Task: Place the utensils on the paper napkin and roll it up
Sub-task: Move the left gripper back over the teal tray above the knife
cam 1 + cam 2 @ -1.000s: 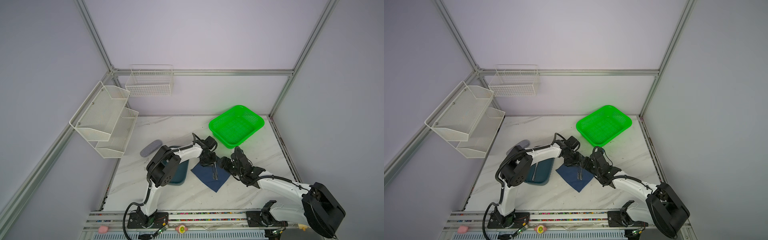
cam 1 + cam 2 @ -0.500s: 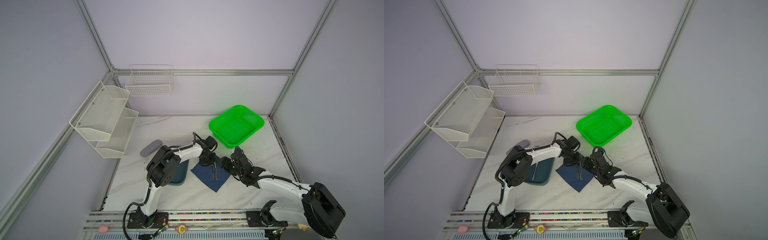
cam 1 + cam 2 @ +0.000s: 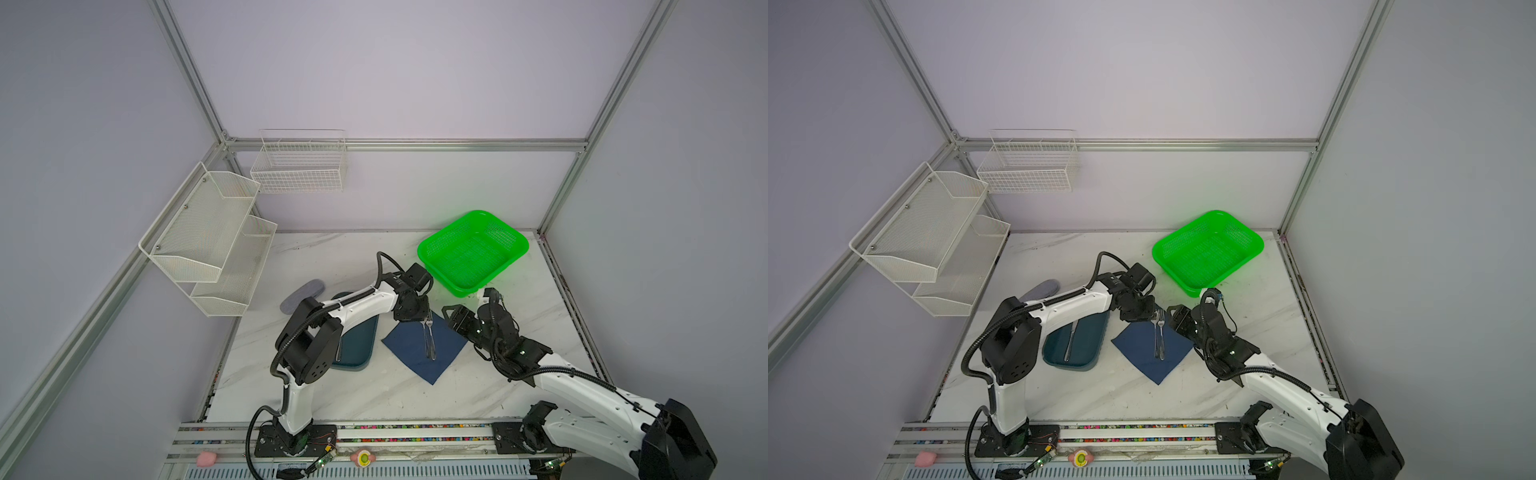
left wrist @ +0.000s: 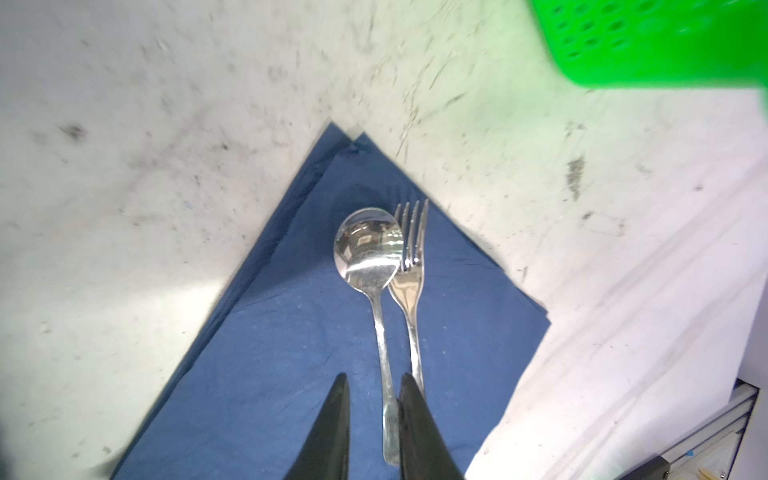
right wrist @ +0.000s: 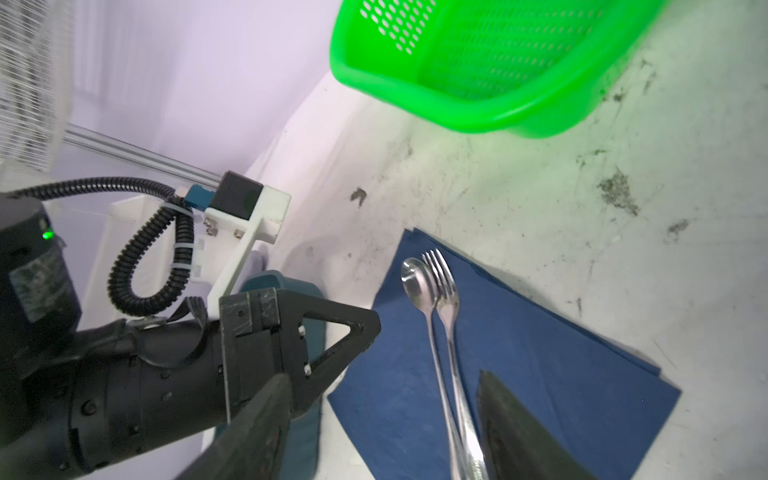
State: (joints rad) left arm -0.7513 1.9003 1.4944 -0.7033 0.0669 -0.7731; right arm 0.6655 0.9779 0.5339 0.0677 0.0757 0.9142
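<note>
The navy paper napkin [image 3: 415, 353] lies as a diamond on the marble table. Two utensils rest on it side by side: a spoon [image 4: 368, 249] and a fork [image 4: 411, 257]. The knife [image 3: 1070, 340] lies in the teal tray [image 3: 1067, 365]. My left gripper [image 4: 372, 382] hovers low over the handle ends, jaws narrowly open. The spoon handle lies flat on the napkin beside one finger [image 4: 415, 415]. My right gripper [image 5: 382, 382] is wide open at the napkin's right corner. In its wrist view both handles pass between its fingers, untouched. Both top views show the two grippers [image 3: 422, 320] [image 3: 451, 318] close together.
A green basket [image 3: 457, 291] stands just behind the grippers at the back right. A grey oblong case [image 3: 301, 296] lies behind the tray. White wire shelves [image 3: 208, 241] and a wire basket [image 3: 299, 166] hang on the left and back walls.
Both arms have risen a little. The left jaws have parted slightly from the spoon handle, and the right jaws stand a little wider.
</note>
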